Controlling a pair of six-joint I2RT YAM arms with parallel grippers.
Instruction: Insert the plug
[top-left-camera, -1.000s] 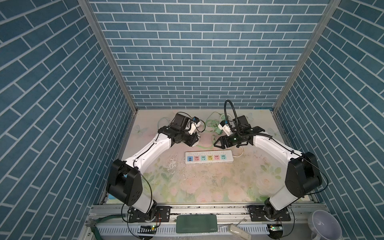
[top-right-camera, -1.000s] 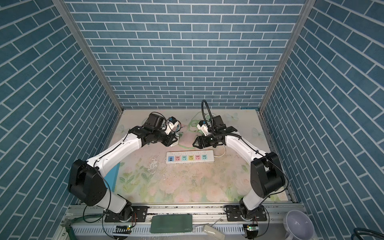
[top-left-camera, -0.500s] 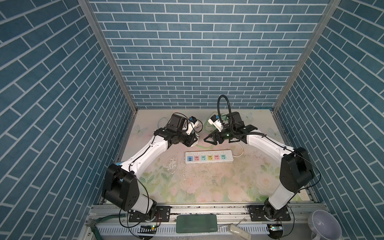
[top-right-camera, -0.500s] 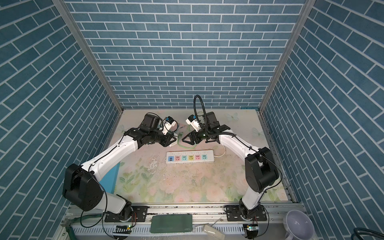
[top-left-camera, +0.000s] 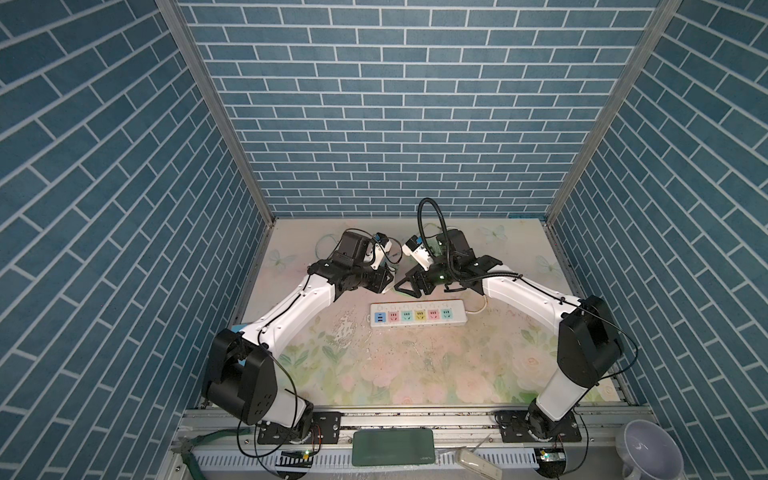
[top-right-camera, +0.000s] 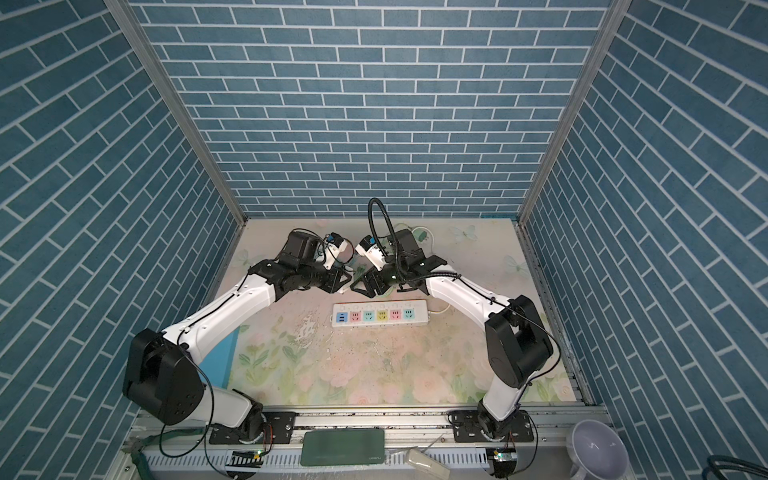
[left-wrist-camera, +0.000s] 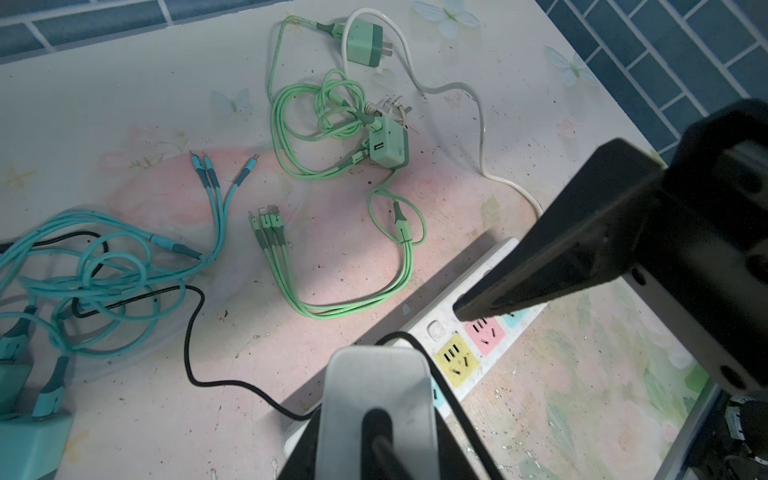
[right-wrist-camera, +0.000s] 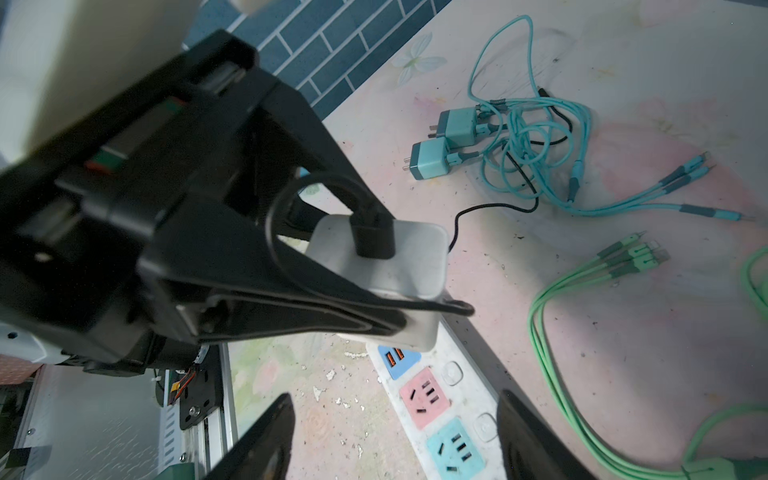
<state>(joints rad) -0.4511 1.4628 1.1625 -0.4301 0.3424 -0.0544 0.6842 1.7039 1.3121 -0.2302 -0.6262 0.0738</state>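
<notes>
now left gripper (right-wrist-camera: 395, 276) clamps the white plug (right-wrist-camera: 419, 270)

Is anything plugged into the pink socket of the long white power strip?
No, the pink socket on the power strip shows bare slots, nothing in it.

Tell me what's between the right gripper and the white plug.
Nothing: in the right wrist view, only the power strip shows behind the gap between the right gripper and the white plug.
</notes>
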